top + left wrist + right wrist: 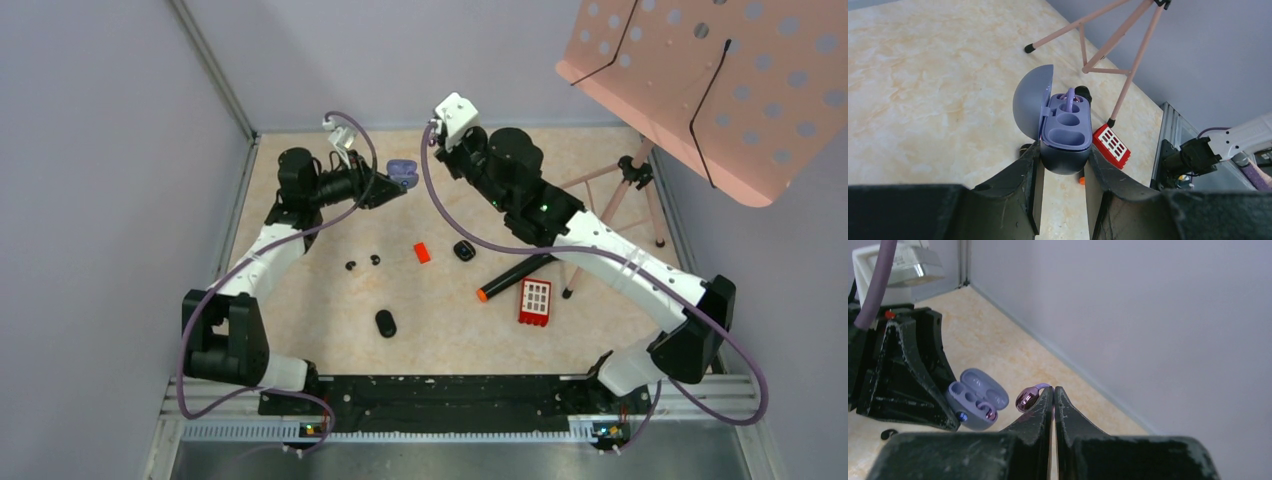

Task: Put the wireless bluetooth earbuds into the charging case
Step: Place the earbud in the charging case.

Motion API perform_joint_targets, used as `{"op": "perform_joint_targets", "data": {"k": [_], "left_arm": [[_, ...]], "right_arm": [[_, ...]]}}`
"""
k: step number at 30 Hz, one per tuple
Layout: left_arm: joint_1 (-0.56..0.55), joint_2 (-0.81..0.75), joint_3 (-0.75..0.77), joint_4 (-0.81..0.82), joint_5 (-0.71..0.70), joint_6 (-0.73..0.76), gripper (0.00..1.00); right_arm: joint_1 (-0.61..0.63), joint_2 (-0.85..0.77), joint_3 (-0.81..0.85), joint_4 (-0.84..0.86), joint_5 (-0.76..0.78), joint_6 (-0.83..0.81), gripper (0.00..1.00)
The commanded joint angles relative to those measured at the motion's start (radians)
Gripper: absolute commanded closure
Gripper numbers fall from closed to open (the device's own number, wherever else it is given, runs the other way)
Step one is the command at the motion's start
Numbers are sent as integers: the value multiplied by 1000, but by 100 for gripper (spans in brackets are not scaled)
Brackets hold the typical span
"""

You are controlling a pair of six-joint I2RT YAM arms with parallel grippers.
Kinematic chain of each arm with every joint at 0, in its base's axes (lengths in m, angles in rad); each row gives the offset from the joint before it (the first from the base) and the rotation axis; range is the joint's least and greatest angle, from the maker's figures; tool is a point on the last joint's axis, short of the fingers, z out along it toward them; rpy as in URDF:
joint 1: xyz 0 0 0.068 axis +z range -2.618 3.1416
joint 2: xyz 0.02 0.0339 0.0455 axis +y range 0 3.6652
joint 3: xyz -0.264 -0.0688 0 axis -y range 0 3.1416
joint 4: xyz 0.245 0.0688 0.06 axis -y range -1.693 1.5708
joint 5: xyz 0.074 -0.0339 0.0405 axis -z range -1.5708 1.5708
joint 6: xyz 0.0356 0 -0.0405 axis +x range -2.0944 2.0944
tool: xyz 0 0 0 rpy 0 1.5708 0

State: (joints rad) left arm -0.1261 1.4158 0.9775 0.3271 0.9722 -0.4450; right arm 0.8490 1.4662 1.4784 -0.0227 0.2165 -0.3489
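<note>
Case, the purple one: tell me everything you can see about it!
The case is small, rounded and pale purple, and it looks like smooth plastic. Its domed lid stands open on a hinge. Inside are moulded hollows. The far one holds a purple earbud and the near one is empty. The jaws of the left gripper squeeze its darker bottom from both sides.

The charging case (1065,135) sits between the fingers of the left gripper (385,190), over the far part of the table (320,335), left of centre. Just right of it, the right gripper (1054,392) pinches an earbud (1027,398). Near the table's middle, two small buds (375,260) lie side by side. To their right come a small block (422,253), then a rounded piece (463,250). A marker (515,277) and a gridded block (535,301) lie further right. An oval piece (386,323) lies closer to the near edge.
</note>
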Motion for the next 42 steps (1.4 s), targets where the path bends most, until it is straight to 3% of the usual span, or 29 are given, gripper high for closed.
{"op": "perform_joint_targets", "data": {"k": [1, 10, 24, 42], "left_arm": [[-26, -47, 58, 89, 19, 36, 100], [-79, -117, 74, 63, -63, 133, 100], [-127, -229, 56, -14, -117, 306, 100], [-129, -265, 71, 19, -155, 187, 100]], "right_arm": [[6, -57, 0, 151, 7, -68, 100], [58, -130, -168, 428, -34, -234, 100], [93, -76, -212, 542, -98, -267, 100], [143, -5, -222, 623, -168, -261, 100]]}}
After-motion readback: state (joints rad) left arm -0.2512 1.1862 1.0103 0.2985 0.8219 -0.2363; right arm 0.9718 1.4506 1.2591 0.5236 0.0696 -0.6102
